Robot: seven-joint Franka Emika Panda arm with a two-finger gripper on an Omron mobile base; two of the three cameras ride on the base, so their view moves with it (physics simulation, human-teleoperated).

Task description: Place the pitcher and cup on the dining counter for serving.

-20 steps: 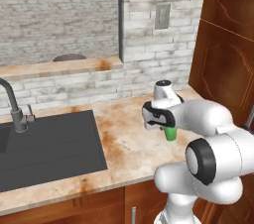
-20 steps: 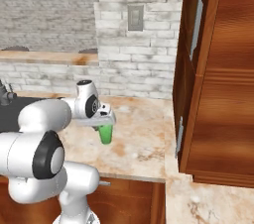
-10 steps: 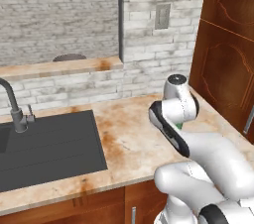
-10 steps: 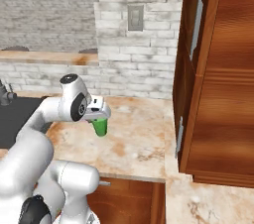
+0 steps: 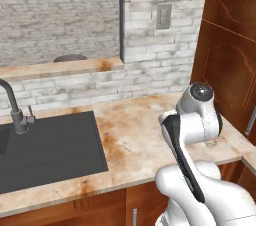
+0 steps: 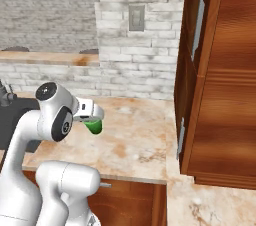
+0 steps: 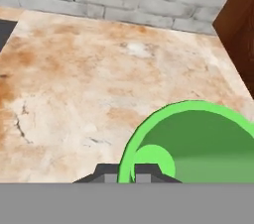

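Right base view: we see the arm has swung left, the tool (image 6: 93,120) clenched on the cup (image 6: 94,126) above the tabletop (image 6: 135,142); carrying underway.

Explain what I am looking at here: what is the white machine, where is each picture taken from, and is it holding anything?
The white machine is a robot arm in a rendered kitchen, ending in a two-finger gripper. Two pictures come from cameras on its base, behind it to the left and to the right, looking forward over it. The third comes from a camera on the hand, looking along the fingers.

In front of it lies a stone-look counter with a black sink and a faucet, against a brick wall with a wall socket. Wooden cabinets stand on the right.

The gripper is shut on the cup, a small bright green one. In the right base view the cup hangs above the counter; in the hand view its rim fills the lower right, the fingers pinching its wall.
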